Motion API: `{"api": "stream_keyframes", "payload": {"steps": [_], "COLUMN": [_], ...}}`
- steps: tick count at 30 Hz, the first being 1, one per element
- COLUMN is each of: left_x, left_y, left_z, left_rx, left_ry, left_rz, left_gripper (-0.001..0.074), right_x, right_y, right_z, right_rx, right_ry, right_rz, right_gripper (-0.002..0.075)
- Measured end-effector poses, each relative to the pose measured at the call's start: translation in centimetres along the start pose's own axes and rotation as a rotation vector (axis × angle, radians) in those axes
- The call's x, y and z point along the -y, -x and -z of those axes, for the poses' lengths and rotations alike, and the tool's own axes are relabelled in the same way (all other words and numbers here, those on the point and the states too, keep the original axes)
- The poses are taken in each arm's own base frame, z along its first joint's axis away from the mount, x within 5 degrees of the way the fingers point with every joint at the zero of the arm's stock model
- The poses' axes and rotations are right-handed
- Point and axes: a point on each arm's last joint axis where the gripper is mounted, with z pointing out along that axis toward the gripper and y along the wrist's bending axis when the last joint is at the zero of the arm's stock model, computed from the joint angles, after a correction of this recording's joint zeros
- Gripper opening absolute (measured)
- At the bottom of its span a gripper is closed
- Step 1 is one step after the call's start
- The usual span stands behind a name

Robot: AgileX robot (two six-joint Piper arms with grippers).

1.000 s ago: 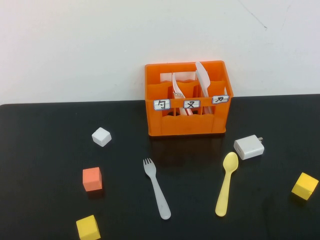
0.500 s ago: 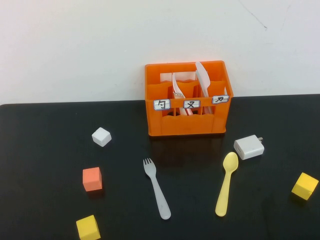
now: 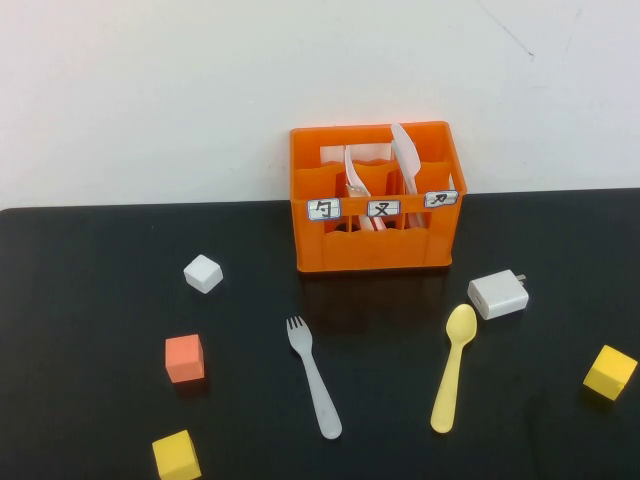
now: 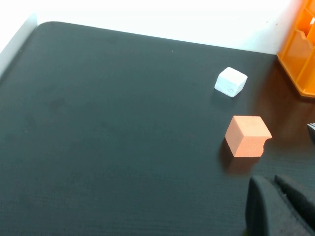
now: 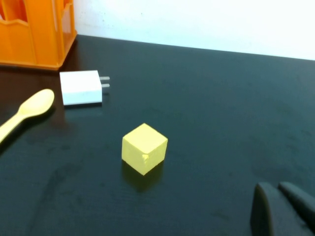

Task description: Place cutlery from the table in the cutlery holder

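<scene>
**Operator:** Where's the cutlery right now?

**Spotter:** Both pieces lie flat on your black surface (image 3: 90, 300), in front of the orange cutlery holder (image 3: 375, 250). Your grey fork (image 3: 313, 376) is front and a little left of the holder, tines toward it. Your pale yellow spoon (image 3: 453, 366) is to the right of the fork and well apart from it, bowl toward the holder. Just beside the spoon's bowl sits a white plug-in charger (image 3: 498, 294). The holder stands against the white wall, with white utensils (image 3: 404, 155) upright in its middle and right compartments.

**Operator:** And my grippers?

**Spotter:** Neither shows from the high camera. Your left gripper (image 4: 278, 206) appears only at the edge of its wrist camera, fingers pressed together, holding nothing, near an orange cube (image 4: 247, 136), with a white cube (image 4: 231, 81) beyond. Your right gripper (image 5: 280, 209) is likewise at the edge of its wrist camera, fingers pressed together and empty, near a yellow cube (image 5: 144, 148).

**Operator:** Anything else loose?

**Spotter:** A second yellow cube (image 3: 176, 456) at the front left.
</scene>
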Motion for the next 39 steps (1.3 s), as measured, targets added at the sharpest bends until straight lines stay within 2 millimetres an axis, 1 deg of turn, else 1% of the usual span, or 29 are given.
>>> {"api": "stream_keyframes", "payload": {"steps": [5,10,14,16,21,24,27,31,35,38,39], "left_x": [0.0,0.2,0.6,0.8,1.4,1.6,1.7,1.9,1.9,1.9,1.8], "left_y": [0.1,0.5,2.2,3.1,5.2,6.0,6.7,7.2,7.5,7.5,7.5], "left_z": [0.0,-0.1,0.2,0.5,1.8,2.5,3.3,4.0,4.5,4.5,4.5], "left_rx": [0.008,0.075,0.258,0.36,0.627,0.753,0.856,0.944,1.001,1.008,1.001], "left_ry": [-0.003,-0.023,-0.071,-0.098,-0.168,-0.201,-0.228,-0.262,-0.3,-0.313,-0.317], "left_rz": [0.004,0.01,0.012,0.012,0.012,0.012,0.014,0.032,0.068,0.099,0.137], "left_gripper": [-0.0003,-0.0003,-0.0003,-0.0003,-0.0003,-0.0003,-0.0002,-0.0003,-0.0002,-0.0002,-0.0002], "right_x": [0.0,0.1,0.2,0.3,0.5,0.5,0.6,0.6,0.6,0.6,0.6], "right_y": [0.2,0.8,1.8,2.5,4.2,4.6,4.7,4.8,5.0,4.9,4.9], "right_z": [-0.1,0.0,0.1,0.3,1.0,1.3,1.4,1.4,1.5,1.5,1.5], "right_rx": [0.041,0.111,0.219,0.301,0.498,0.558,0.572,0.582,0.603,0.599,0.599], "right_ry": [-0.005,-0.013,-0.026,-0.036,-0.059,-0.066,-0.067,-0.07,-0.073,-0.073,-0.073], "right_rz": [0.0,0.0,0.0,0.002,0.002,0.002,0.002,0.006,0.008,0.01,0.01], "right_gripper": [-0.0002,-0.0002,-0.0002,-0.0002,-0.0002,-0.0002,-0.0002,-0.0002,-0.0002,-0.0002,-0.0002]}}
